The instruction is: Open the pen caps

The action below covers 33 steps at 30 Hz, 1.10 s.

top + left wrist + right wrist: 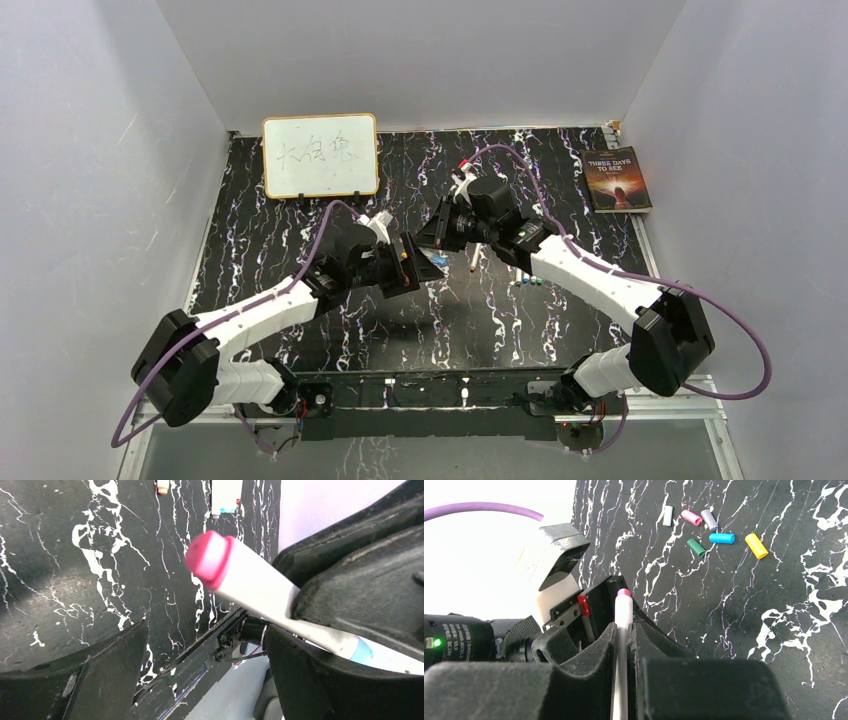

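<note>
My right gripper (622, 630) is shut on a white pen (623, 611) with a pink end (623, 593), held above the table at mid-table (440, 234). In the left wrist view the pen (260, 587) sticks out of the right gripper's black fingers, pink end (209, 559) foremost. My left gripper (205, 630) is open, its fingers (100, 680) below the pen and apart from it; in the top view it (412, 262) faces the right gripper. Loose caps lie on the table: pink (691, 517), green (696, 547), blue (722, 538), yellow (756, 546).
Two grey-white caps (709, 520) lie among the coloured ones. Another pen with a red tip (472, 260) lies right of the grippers. A framed whiteboard (320, 155) stands at the back left and a book (617, 180) lies at the back right.
</note>
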{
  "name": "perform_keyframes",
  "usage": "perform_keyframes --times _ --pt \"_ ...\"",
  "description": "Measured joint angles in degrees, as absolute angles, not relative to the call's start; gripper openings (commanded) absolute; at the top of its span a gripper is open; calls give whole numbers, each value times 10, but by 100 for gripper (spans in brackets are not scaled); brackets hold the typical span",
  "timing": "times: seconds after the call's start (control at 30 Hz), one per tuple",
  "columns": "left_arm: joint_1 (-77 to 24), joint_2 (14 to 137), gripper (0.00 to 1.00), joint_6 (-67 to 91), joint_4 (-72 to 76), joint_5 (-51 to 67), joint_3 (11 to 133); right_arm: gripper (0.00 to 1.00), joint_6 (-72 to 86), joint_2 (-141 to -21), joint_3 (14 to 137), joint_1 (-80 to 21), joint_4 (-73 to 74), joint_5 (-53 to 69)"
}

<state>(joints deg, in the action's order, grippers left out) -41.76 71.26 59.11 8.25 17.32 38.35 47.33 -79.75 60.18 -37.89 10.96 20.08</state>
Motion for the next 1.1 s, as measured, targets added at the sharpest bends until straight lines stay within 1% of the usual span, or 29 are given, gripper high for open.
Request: perform_keyframes --times 0.17,0.37,0.5,0.67,0.83,0.87,0.93,1.0,1.03,1.07,1.1 --pt "-429 708 82 599 88 162 382 0 471 -797 602 -383 121 176" --pt "-430 603 83 623 87 137 328 0 462 -787 602 -384 144 137" --pt "-430 558 87 647 98 126 307 0 463 -778 602 -384 150 119" --pt "-430 576 88 701 166 124 271 0 475 -758 583 -384 135 108" --pt "-432 626 88 721 178 119 268 0 481 -759 575 -384 135 95" --pt "-432 625 88 722 175 116 268 3 475 -765 577 -384 139 91" --pt "-432 610 88 722 163 106 268 13 461 -784 588 -385 157 79" --pt "-432 575 88 722 142 92 265 27 441 -809 596 -385 175 70" --pt "-432 552 90 721 127 83 264 34 433 -818 596 -386 182 67" --pt "-432 538 95 720 117 79 264 41 422 -827 596 -389 195 62" --pt "-432 468 96 716 79 56 264 43 395 -851 598 -397 225 55"
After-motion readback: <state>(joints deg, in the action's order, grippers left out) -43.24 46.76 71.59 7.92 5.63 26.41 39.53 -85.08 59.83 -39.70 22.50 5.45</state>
